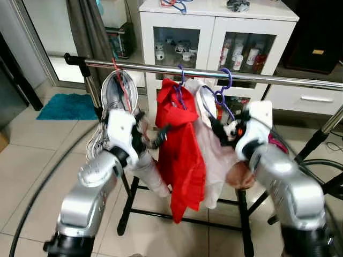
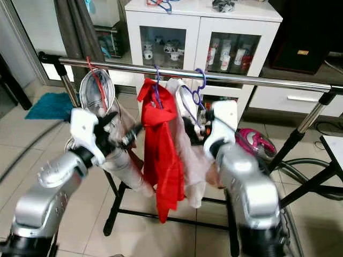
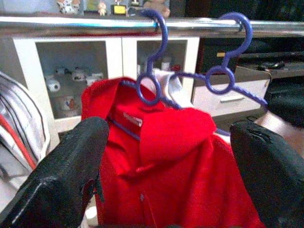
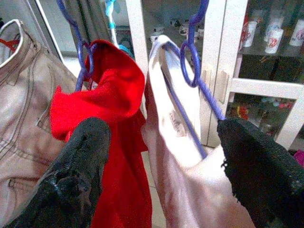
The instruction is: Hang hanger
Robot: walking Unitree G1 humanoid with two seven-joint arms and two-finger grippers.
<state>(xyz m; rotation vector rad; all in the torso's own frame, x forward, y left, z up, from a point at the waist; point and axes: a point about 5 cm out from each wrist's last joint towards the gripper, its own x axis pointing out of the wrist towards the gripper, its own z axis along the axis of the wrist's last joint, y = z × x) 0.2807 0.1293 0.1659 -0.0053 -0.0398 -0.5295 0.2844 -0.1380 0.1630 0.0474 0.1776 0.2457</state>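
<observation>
Cabinet (image 1: 214, 24): white, glass doors, behind the rack; small cups and figurines on its shelves, print on them too small to read.
Rail (image 1: 278, 79): one metal bar on black stands, crossing the scene in front of the cabinet.
Garments: three hung on the rail; beige trousers (image 4: 23, 95) at the robot's left, red shirt (image 1: 182, 150) in the middle, pale pink top (image 4: 190, 180) at the right, touching the red one.
Label (image 3: 133, 119): white tag inside the red collar, writing unreadable.
Hangers: two purple hangers (image 3: 223, 80), hooks over the rail, side by side; one red hanger (image 1: 120, 80) in the trousers.
Left gripper (image 3: 166, 171): fingers spread wide, empty, facing the red shirt.
Right gripper (image 4: 161, 166): fingers spread wide, empty, near the pink top.
Mat (image 1: 67, 106): teal, on the tiled floor at left.
</observation>
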